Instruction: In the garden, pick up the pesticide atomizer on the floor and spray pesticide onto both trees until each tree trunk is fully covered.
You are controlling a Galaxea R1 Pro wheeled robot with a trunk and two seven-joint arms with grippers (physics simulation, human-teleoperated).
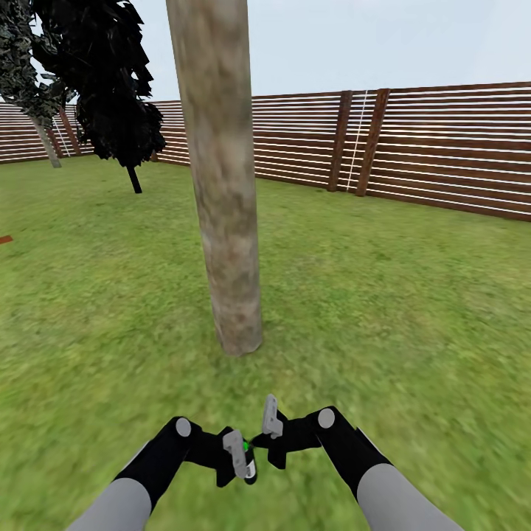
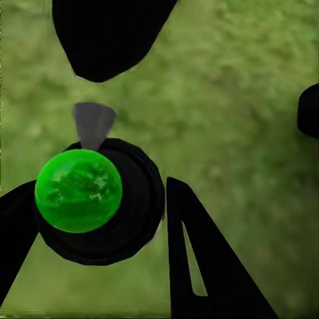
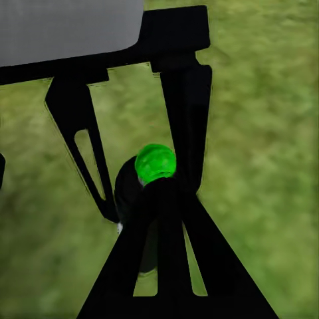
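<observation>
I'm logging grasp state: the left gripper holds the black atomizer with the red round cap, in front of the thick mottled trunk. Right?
One detail is off: the cap is green, not red. The left wrist view shows the black atomizer topped by a round green cap between the left gripper fingers. The thick mottled grey-brown tree trunk does stand ahead, as the head view shows.
</observation>
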